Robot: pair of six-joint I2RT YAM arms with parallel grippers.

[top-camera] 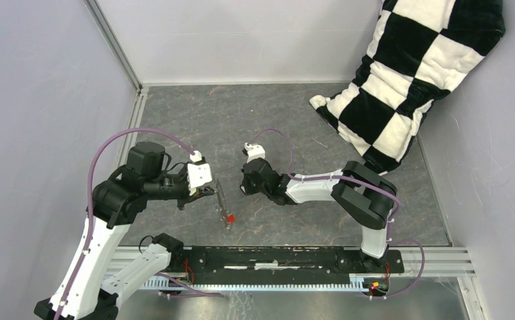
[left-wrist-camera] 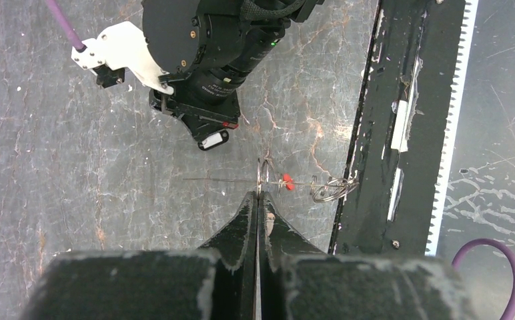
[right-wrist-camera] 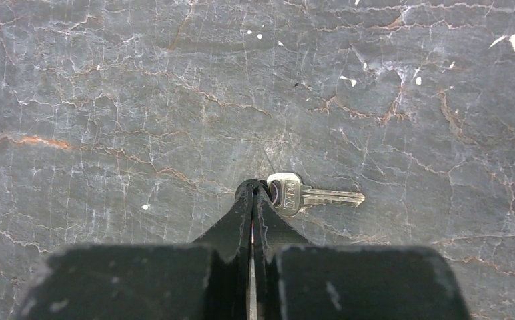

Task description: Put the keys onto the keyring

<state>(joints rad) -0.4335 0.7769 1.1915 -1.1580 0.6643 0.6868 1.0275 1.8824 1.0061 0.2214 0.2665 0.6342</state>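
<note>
My left gripper (top-camera: pixel 209 191) (left-wrist-camera: pixel 259 195) is shut on the keyring (top-camera: pixel 223 200), a thin grey wire hoop seen edge-on (left-wrist-camera: pixel 228 179) in the left wrist view. A small red tag (top-camera: pixel 230 217) (left-wrist-camera: pixel 287 185) hangs on the wire, and small metal loops (left-wrist-camera: pixel 331 190) sit at its near end. My right gripper (top-camera: pixel 243 189) (right-wrist-camera: pixel 255 189) is down at the table, just right of the hoop, and its jaws are shut. A silver key (right-wrist-camera: pixel 308 196) lies flat with its head against the right fingertip and its blade pointing right. Nothing shows between the jaws.
A black-and-white checkered cushion (top-camera: pixel 408 73) leans in the back right corner. A black base rail (top-camera: pixel 288 257) (left-wrist-camera: pixel 375 133) runs along the near edge, close to the hoop's lower end. Walls close off the left, back and right sides.
</note>
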